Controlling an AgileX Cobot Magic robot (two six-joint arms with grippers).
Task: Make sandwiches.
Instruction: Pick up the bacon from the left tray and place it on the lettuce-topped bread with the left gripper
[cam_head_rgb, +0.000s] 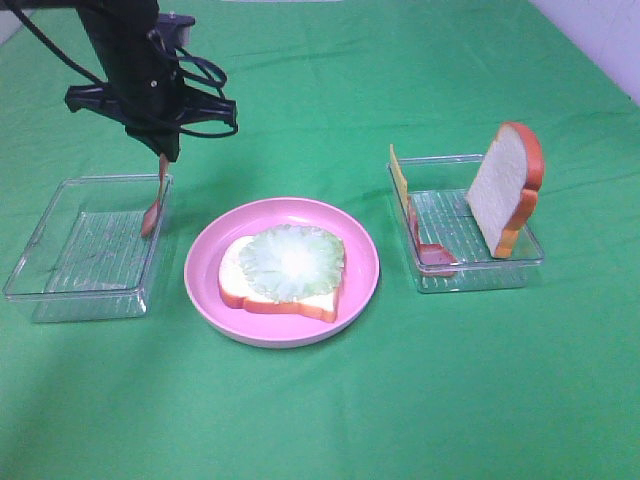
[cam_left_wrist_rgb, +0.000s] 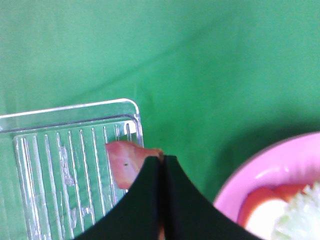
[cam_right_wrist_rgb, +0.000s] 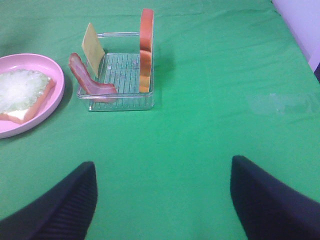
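A bread slice (cam_head_rgb: 290, 300) topped with pale green lettuce (cam_head_rgb: 293, 262) lies on the pink plate (cam_head_rgb: 360, 270). My left gripper (cam_head_rgb: 163, 153) is shut on the top end of a pink-red bacon strip (cam_head_rgb: 153, 208), which hangs over the right edge of the left clear tray (cam_head_rgb: 60, 290). In the left wrist view the fingers (cam_left_wrist_rgb: 145, 200) press together over the bacon (cam_left_wrist_rgb: 124, 162). The right tray (cam_head_rgb: 500, 275) holds a cheese square (cam_head_rgb: 399, 175), another bacon strip (cam_head_rgb: 432, 252) and an upright bread slice (cam_head_rgb: 508, 185). My right gripper (cam_right_wrist_rgb: 162, 200) stands open, well short of that tray (cam_right_wrist_rgb: 120, 102).
A green cloth (cam_head_rgb: 450, 400) covers the whole table. The left tray holds nothing but the hanging bacon's lower end. The plate (cam_left_wrist_rgb: 260, 175) sits close beside the left tray (cam_left_wrist_rgb: 65, 165). A pale wall edge (cam_head_rgb: 610, 40) shows at the far right.
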